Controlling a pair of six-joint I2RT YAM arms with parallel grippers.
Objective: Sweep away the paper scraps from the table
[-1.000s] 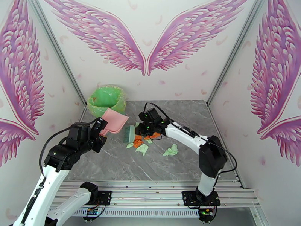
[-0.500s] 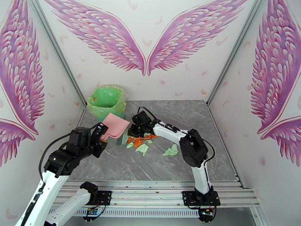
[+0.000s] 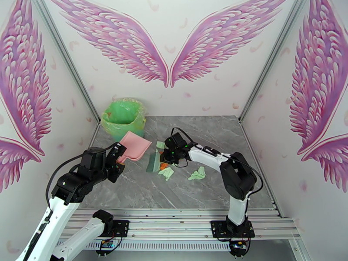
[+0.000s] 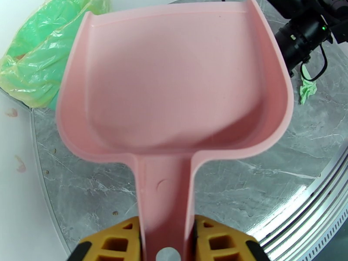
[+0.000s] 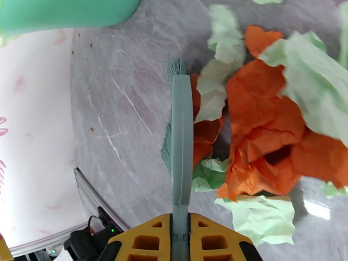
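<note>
My left gripper is shut on the handle of a pink dustpan, held tilted over the left of the table. My right gripper is shut on the handle of a green brush, whose bristles rest on the tabletop just right of the dustpan. Paper scraps lie by the brush: crumpled orange ones against it, pale green ones nearer, one behind. Another green scrap lies apart to the right.
A bin with a green liner stands at the back left corner, just behind the dustpan. Metal frame posts edge the table, and a rail runs along the near edge by the arm bases.
The right arm swept the brush left toward the dustpan, then drew it back to the right. The dustpan dropped slightly and edged right. The orange scraps now sit bunched against the brush.
</note>
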